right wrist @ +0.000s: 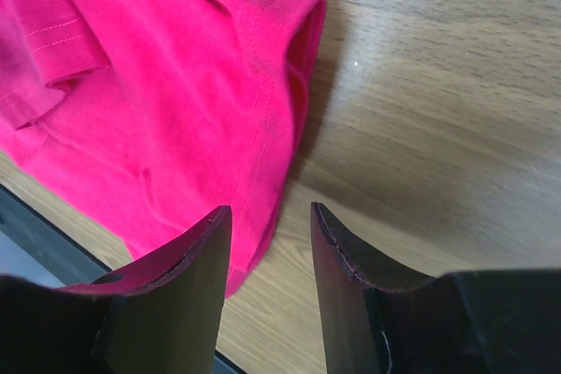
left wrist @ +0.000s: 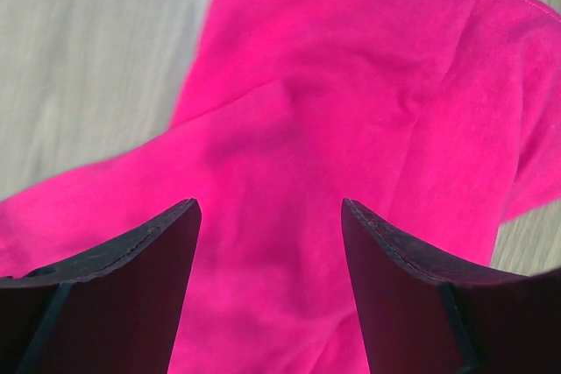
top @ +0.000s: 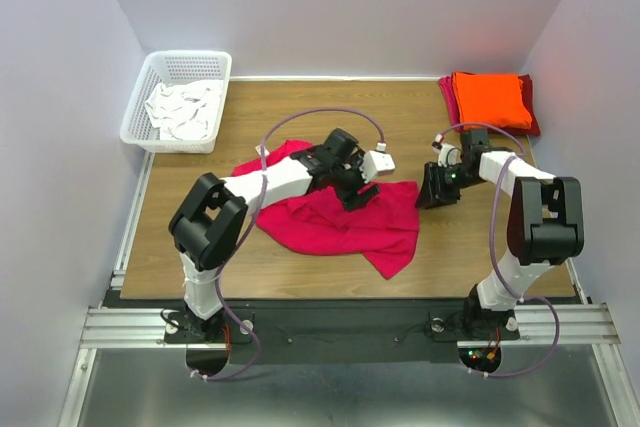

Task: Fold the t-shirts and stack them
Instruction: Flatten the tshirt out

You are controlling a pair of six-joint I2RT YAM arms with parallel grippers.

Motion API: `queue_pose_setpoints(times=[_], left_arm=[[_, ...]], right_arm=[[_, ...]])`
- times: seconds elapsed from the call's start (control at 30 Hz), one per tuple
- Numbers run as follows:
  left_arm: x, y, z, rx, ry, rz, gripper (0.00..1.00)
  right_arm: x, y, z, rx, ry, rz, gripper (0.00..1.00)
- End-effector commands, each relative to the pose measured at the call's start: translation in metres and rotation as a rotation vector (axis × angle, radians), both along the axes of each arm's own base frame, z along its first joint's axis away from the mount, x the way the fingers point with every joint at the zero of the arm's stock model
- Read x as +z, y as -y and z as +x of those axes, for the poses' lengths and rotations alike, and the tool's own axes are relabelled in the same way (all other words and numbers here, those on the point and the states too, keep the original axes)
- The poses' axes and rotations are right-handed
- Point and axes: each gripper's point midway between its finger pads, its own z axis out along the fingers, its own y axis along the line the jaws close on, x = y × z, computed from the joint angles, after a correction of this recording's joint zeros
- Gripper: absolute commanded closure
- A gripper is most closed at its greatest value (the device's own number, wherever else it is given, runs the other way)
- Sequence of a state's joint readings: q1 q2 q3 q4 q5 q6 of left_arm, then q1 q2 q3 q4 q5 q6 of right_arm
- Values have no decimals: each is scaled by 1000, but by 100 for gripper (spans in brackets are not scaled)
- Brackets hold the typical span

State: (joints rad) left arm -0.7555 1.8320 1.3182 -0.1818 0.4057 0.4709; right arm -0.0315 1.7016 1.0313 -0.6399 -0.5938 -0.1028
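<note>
The pinkish-red t-shirt (top: 340,222) lies crumpled in the middle of the wooden table. My left gripper (top: 357,197) hovers over its upper middle, open and empty; the left wrist view shows the cloth (left wrist: 289,129) filling the space between the spread fingers. My right gripper (top: 432,197) is open and empty at the shirt's right edge; in the right wrist view the hem (right wrist: 263,120) lies just ahead of the fingers. The orange t-shirt (top: 490,99) lies folded on the darker red t-shirt (top: 531,117) at the back right corner.
A white basket (top: 140,107) holding white cloth stands at the back left corner. The table's near edge and a metal rail (top: 340,325) run by the arm bases. Bare wood (right wrist: 438,85) shows to the right of the pink shirt.
</note>
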Motion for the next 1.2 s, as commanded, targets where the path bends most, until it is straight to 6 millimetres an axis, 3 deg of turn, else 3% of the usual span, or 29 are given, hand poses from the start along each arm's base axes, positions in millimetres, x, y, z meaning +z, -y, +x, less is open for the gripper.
queue_pose_setpoints(times=[0.0,0.1,0.27,0.4,0.47,0.53,0.57,0.6,0.7,0.73,0.87,1.0,1.17], left_arm=[[24,36,11,1,105,-65,20],[10,53,3,-15,130,-30,19],[-6,62,11,21,200,30,19],[-9,63,25,66,228,55,30],[-10,60,33,93,254,79,40],[-9,56,37,111,268,98,53],[-8,54,38,114,271,99,58],[0,52,41,124,275,85,70],[22,44,48,160,290,48,87],[28,41,51,175,298,42,100],[66,21,65,240,320,-23,100],[117,-10,79,329,344,-118,100],[144,-68,99,467,370,-143,100]], right_arm=[[-7,-6,4,-4,-5,31,53],[-18,-6,2,-9,-25,24,53],[-23,-5,2,-14,-30,20,54],[-25,-5,3,-13,-34,20,57],[-28,-3,4,-14,-36,5,60],[-29,0,5,-16,-29,-16,73],[-29,1,5,-16,-25,-22,84],[-30,4,6,-18,-22,-40,99],[-28,8,7,-18,-4,-62,99],[-27,10,8,-17,6,-74,99],[-20,19,11,-27,43,-123,99],[-14,34,15,-58,72,-167,99],[-5,61,27,-100,120,-231,99]])
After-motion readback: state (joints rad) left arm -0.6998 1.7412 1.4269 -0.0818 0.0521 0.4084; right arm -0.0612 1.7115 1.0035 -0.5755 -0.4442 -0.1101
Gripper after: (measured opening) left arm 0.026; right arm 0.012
